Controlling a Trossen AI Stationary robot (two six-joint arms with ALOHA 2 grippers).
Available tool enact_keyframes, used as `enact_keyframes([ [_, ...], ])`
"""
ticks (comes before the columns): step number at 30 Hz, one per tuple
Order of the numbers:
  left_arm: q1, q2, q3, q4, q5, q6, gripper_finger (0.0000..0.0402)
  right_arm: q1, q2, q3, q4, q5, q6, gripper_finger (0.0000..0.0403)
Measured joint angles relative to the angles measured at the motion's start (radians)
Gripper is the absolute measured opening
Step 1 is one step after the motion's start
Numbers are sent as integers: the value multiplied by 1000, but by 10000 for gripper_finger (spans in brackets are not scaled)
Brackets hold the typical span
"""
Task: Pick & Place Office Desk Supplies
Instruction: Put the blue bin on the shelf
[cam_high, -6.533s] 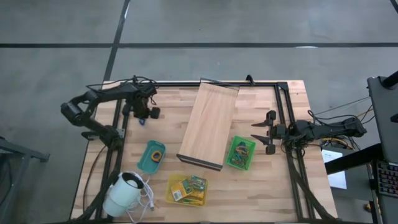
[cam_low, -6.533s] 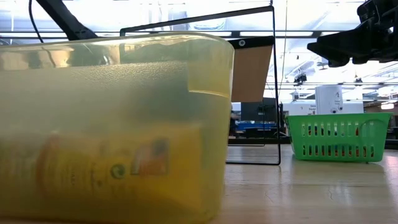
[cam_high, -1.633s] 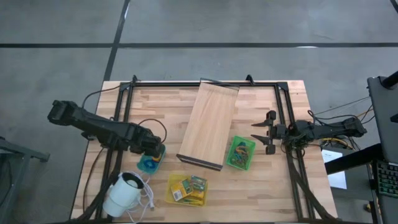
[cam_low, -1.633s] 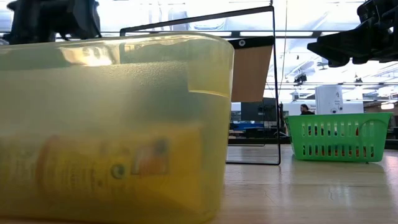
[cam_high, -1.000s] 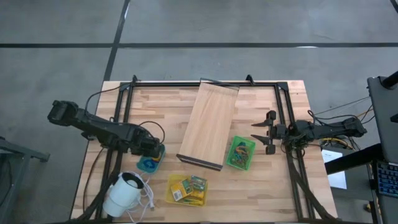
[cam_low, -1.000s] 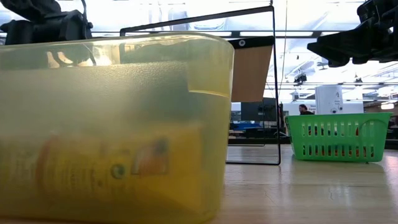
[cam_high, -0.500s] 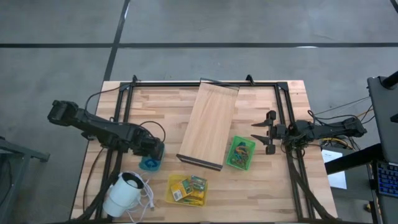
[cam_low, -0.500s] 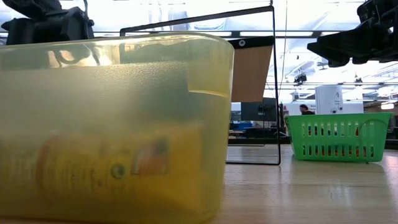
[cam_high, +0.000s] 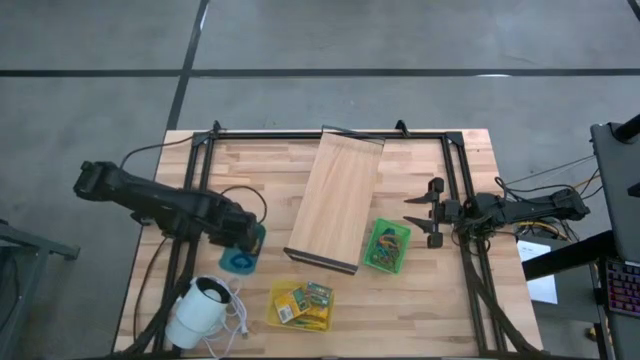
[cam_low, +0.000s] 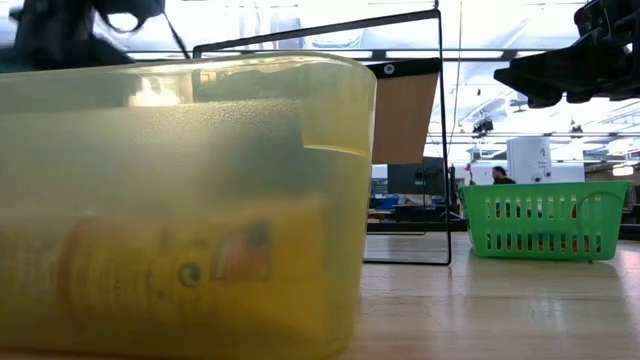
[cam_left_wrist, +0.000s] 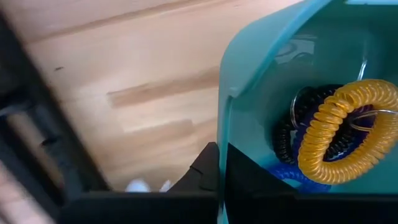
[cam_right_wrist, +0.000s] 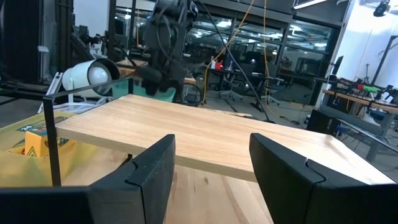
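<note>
A small teal bin sits at the table's left, under my left gripper, which is shut on its wall. The left wrist view shows the bin holding an orange coil ring with black and blue coils under it. The bin looks tipped in the high view. A green basket holds mixed small supplies, and a yellow bin holds yellow-green packets. My right gripper is open and waits above the table's right side, beside the green basket. My left gripper pinches the teal bin's side wall at its rim. One finger is outside the wall and the other is inside the bin. The bin hangs tilted from the hold; whether its lower end touches the table cannot be told.
A long pale wooden board lies slanted across the table's middle, between the two arms. A white round corded device lies at the near left corner, close to the teal bin. In the low view the yellow bin fills the foreground, the green basket behind it.
My left gripper has risen, standing higher in the low view than a second ago, and it has just shut on the teal bin's wall. The bin has come up with it and looks more tipped from above.
</note>
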Motion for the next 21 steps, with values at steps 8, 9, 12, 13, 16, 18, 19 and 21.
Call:
enact_keyframes([
  [8,51,-2,281,-281,-142,63,4,0,0,0,0,0,0,206],
  [9,62,-2,309,-297,-183,95,4,0,0,0,0,0,0,206],
  [12,107,-2,380,-319,-271,219,4,0,0,0,0,0,0,206],
  [13,128,-2,396,-317,-286,268,4,0,0,0,0,0,0,206],
  [16,216,5,431,-312,-305,411,4,0,0,0,0,0,0,206],
  [18,290,15,442,-305,-309,506,4,0,0,0,0,0,0,206],
  [19,333,21,447,-296,-308,558,4,0,0,0,0,0,0,206],
  [21,415,35,459,-257,-286,682,4,0,0,0,0,0,0,206],
])
